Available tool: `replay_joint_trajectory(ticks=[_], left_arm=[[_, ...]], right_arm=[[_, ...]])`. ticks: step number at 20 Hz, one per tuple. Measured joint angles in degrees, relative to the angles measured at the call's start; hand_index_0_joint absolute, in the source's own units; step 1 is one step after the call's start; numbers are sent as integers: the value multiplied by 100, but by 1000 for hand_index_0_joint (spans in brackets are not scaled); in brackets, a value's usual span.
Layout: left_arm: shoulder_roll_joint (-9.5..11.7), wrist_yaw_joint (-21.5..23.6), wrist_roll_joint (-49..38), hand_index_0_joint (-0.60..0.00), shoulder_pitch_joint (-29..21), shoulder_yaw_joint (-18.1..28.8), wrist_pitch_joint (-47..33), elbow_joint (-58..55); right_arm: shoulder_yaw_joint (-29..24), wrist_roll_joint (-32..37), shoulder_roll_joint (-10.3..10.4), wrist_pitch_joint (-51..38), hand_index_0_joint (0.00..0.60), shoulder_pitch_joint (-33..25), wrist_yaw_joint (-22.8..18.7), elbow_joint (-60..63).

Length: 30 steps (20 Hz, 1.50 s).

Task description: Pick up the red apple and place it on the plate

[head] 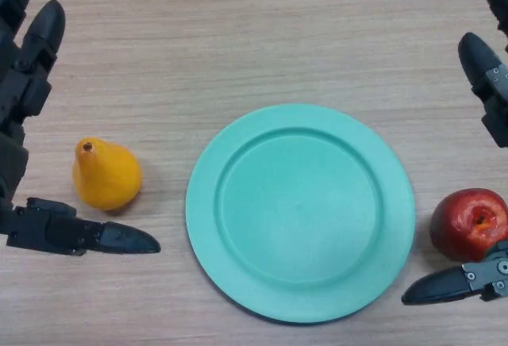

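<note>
Red apple [470, 223] beside teal plate [300, 211], right hand [486, 84] fingers spread wide well above apple, left hand [24, 84] fingers wide

I see the teal plate [300, 213] centred on the bench [238, 36], nothing on it. Red apple [470, 223] sits just right of its rim, well below my right hand [486, 92] fingers, which are spread. Yellow pear [105, 174] left, well below my open left hand [32, 84].

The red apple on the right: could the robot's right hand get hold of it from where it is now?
No. The red apple sits well below the open right hand's fingers, though with nothing blocking it.
</note>
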Motion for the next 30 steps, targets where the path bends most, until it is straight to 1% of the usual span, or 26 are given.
replay_joint_trajectory(ticks=[1, 2, 3, 4, 5, 6, 7, 8, 9, 12, 13, 14, 15, 16, 18, 19, 20, 21, 23, 24, 25, 26, 27, 28, 30], left_arm=[[-1, 0, 4, 0, 0, -1, 0, 63], [-5, 0, 45, 0, 13, -4, 0, 101], [-22, 0, 63, 0, 69, -23, -22, 156], [-44, 0, 82, 0, 93, -57, -35, 213], [-109, -6, 290, 0, 146, -178, -145, 312], [-145, -16, 288, 0, 171, -198, -146, 324], [-149, -23, 292, 0, 184, -212, -178, 329], [-149, -23, 293, 0, 185, -214, -223, 333], [-149, -23, 306, 0, 185, -218, -271, 334], [-152, -59, 488, 0, 194, -270, -322, 338], [-152, -59, 489, 0, 181, -274, -322, 337], [-152, -59, 489, 0, 174, -274, -323, 336], [-152, -59, 489, 0, 167, -273, -324, 336], [-152, -59, 490, 0, 168, -273, -325, 336], [-152, -59, 491, 0, 183, -278, -327, 335], [-153, -60, 491, 0, 206, -276, -331, 335], [-158, -62, 491, 0, 221, -276, -335, 335], [-184, -62, 491, 0, 235, -275, -347, 335], [-204, -63, 490, 0, 309, -271, -447, 336], [-204, -63, 490, 0, 326, -264, -463, 336], [-205, -63, 490, 0, 355, -250, -467, 337], [-208, -68, 490, 0, 366, -250, -468, 336], [-217, -97, 490, 0, 386, -249, -477, 336], [-224, -125, 491, 0, 407, -248, -492, 336], [-243, -180, 491, 0, 460, -211, -554, 337]], right_arm=[[-87, -4, 29, 38, 0, -14, 69, 0], [-196, -23, 162, 92, 0, -24, 217, 0], [-291, -300, 488, 163, 0, -37, 510, 0], [-356, -498, 676, 241, 0, -71, 731, 18], [-440, -785, 891, 169, 0, -119, 1187, 236], [-448, -921, 949, -31, 0, -91, 1377, 505], [-545, -959, 1029, -416, 0, 29, 1597, 942], [-620, -976, 1075, -570, 0, 74, 1647, 1194], [-666, -1195, 1110, -1010, 0, 107, 1676, 1604], [-805, -1251, 1097, -1975, 0, 57, 1812, 2555], [-859, -1441, 1067, -2359, 0, -55, 1814, 3068], [-864, -1500, 995, -2594, 0, -134, 1813, 3438], [-878, -1731, 878, -2899, 0, -248, 1811, 3951], [-893, -1862, 831, -3113, 0, -332, 1806, 4294], [-890, -1910, 671, -3360, 0, -454, 1793, 4942], [-905, -2139, 613, -3475, 0, -517, 1756, 5261], [-906, -2138, 583, -3601, 0, -591, 1750, 5553], [-900, -2184, 499, -3689, 0, -688, 1719, 5962], [-891, -2283, 403, -3917, 0, -814, 1582, 6578], [-888, -2282, 398, -3967, 99, -842, 1554, 6752], [-869, -2283, 397, -3966, 249, -831, 1553, 6798], [-865, -2282, 397, -3967, 349, -832, 1553, 6798], [-861, -2272, 397, -3966, 499, -830, 1553, 6799], [-850, -2247, 398, -3964, 596, -820, 1553, 6802], [-839, -2252, 399, -3899, 600, -772, 1547, 6857]])
